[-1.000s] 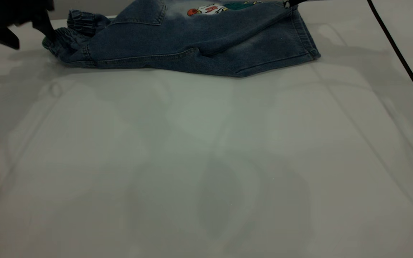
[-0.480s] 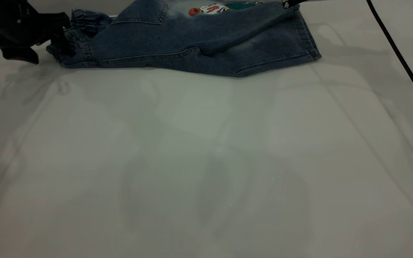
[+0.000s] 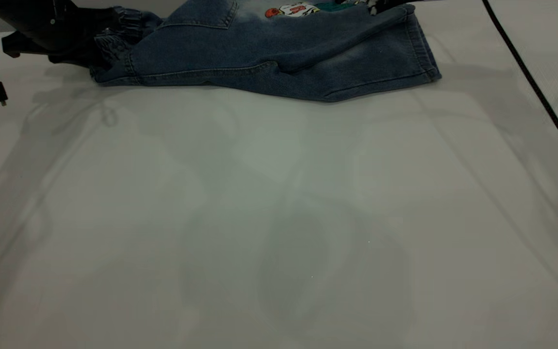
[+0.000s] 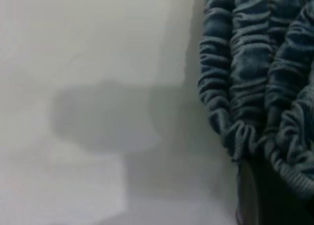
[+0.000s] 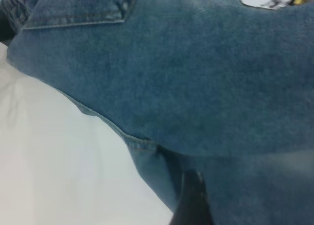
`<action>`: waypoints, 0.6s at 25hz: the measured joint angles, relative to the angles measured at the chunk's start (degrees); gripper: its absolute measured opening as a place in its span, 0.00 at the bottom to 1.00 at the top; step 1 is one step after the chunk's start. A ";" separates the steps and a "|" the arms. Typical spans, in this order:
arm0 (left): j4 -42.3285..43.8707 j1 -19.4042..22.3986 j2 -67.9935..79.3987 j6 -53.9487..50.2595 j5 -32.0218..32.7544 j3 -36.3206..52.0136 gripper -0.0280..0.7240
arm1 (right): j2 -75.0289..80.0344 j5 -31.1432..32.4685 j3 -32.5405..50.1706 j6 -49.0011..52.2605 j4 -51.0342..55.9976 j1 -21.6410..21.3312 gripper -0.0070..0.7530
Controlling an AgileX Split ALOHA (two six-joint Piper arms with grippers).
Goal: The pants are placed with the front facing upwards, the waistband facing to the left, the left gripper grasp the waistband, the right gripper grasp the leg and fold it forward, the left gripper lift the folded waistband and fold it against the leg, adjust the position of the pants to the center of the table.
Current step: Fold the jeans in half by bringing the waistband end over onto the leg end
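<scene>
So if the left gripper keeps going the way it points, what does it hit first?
Most likely the gathered waistband of the pants: the left gripper points at it, seemingly already touching, though depth is unclear.

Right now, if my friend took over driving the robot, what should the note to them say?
Left gripper: at the waistband, far left of the table; I cannot tell if it has hold.
Right gripper: at the far right end of the pants, mostly out of view; grip unclear.
Pants: lying along the table's far edge, waistband to the left, leg cuffs to the right, one leg folded over the other.
Left to do: fold the waistband over to the legs, then move the pants to the table's middle.
</scene>
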 joint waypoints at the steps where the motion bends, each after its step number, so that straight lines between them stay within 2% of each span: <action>1: 0.05 -0.11 -0.13 0.30 0.13 0.00 0.16 | 0.00 -0.86 0.00 0.00 0.00 0.43 0.64; 7: 0.06 -1.01 -2.92 4.39 5.16 0.00 0.16 | 0.15 -5.24 -0.95 0.08 0.33 1.61 0.64; 15: 0.06 -1.06 -10.72 6.67 15.62 0.00 0.16 | 0.19 -6.13 -3.29 1.10 0.48 1.96 0.64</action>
